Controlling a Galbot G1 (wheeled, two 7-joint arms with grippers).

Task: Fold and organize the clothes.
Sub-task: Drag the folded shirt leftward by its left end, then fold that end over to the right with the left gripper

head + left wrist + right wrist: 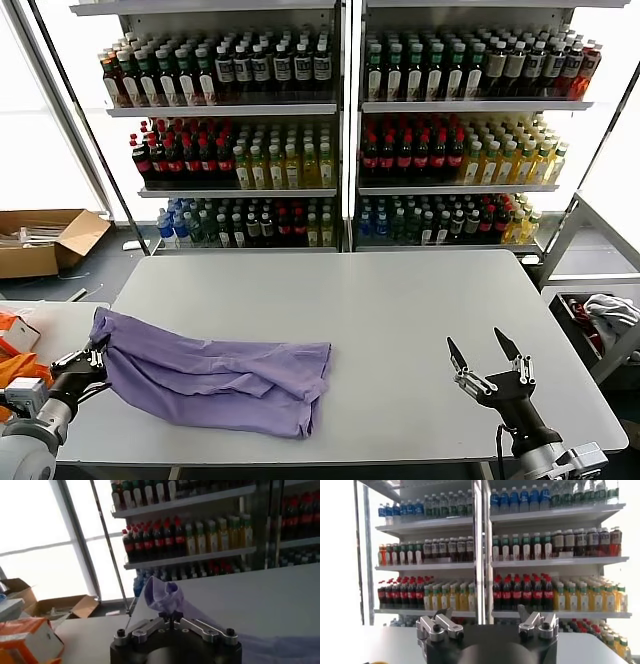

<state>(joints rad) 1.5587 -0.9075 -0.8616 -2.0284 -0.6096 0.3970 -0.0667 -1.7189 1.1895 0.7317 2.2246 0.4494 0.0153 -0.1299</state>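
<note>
A lavender T-shirt (215,372) lies crumpled and loosely folded on the left part of the grey table (400,320). My left gripper (97,351) is shut on the shirt's left edge at the table's left end. In the left wrist view the pinched fabric (165,595) bunches up above the closed fingertips (170,615). My right gripper (483,358) is open and empty above the table's front right, with nothing between its fingers in the right wrist view (485,617).
An orange bag (15,365) and an orange box (27,635) sit on a side table at my left. A cardboard box (45,238) lies on the floor. Shelves of drink bottles (340,130) stand behind the table. A bin with cloth (605,320) stands at right.
</note>
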